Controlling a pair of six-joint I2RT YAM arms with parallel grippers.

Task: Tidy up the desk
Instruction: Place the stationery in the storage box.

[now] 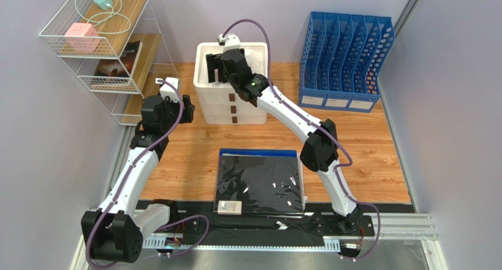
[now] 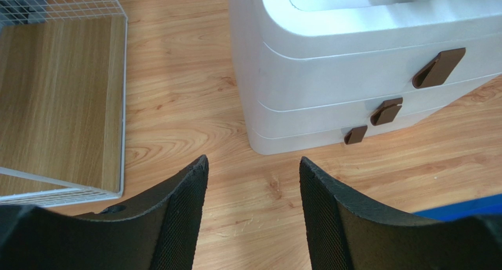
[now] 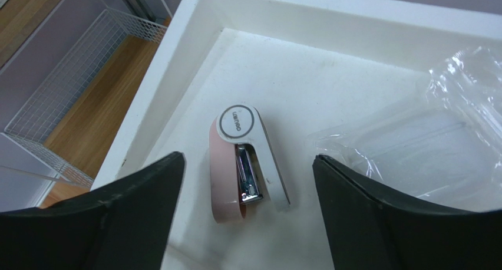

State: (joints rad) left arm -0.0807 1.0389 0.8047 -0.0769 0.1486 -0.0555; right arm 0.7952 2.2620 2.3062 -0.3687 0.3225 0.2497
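Right wrist view is showing what the top view is hiding: the right gripper (image 3: 247,161) is hanging wide open, holding nothing, over a pink and white stapler (image 3: 227,193) lying beside a clear plastic bag (image 3: 412,140) in the white tray (image 3: 330,22) on top of the drawer box (image 1: 231,108). The left gripper (image 2: 253,159) is also gaping open and empty above the desk (image 2: 177,122), between the drawer box and the wire shelf (image 2: 59,99).

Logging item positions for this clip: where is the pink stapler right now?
Right wrist view: the pink stapler lies in the open top tray of the white drawer unit, below the open right end effector, beside a clear plastic bag.
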